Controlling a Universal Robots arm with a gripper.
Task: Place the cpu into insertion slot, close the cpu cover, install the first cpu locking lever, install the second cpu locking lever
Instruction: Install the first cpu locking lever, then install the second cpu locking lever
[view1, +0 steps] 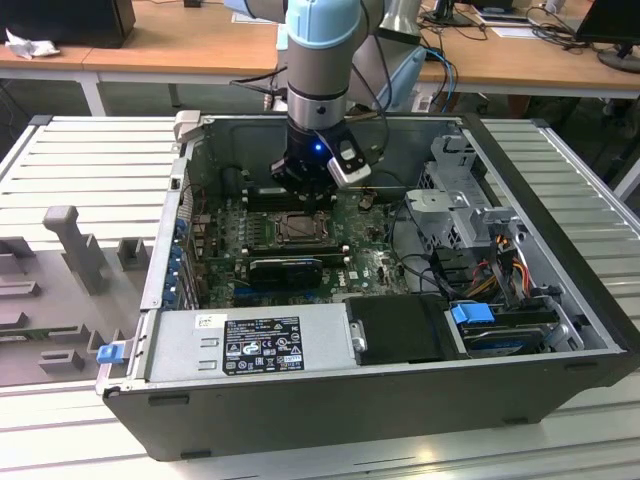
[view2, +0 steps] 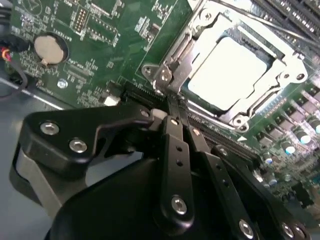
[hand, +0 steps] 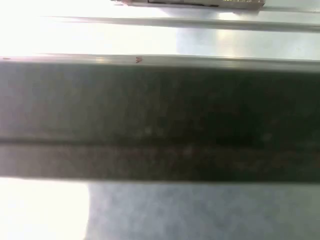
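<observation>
In the exterior view my gripper (view1: 300, 190) hangs inside the open computer case (view1: 560, 250), just behind the insertion slot (view1: 300, 228) on the green motherboard (view1: 375, 262). In the second wrist view the cpu (view2: 232, 72) shows its flat silver face, seated in the insertion slot. The cpu cover (view2: 287, 70) lies flat around it as a metal frame. My black fingers (view2: 172, 145) come together into a shut gripper (view2: 174, 111) at the socket's near corner, next to a metal lever hinge (view2: 165, 75). Whether the tips touch the lever is unclear.
A black card (view1: 285, 270) lies in front of the socket, and memory slots (view2: 295, 20) run beside it. A power supply (view1: 250, 345) sits at the front, with a drive cage (view1: 470, 200) and cables (view1: 500, 265) on the exterior view's right. Grey fixtures (view1: 70, 250) stand outside the case.
</observation>
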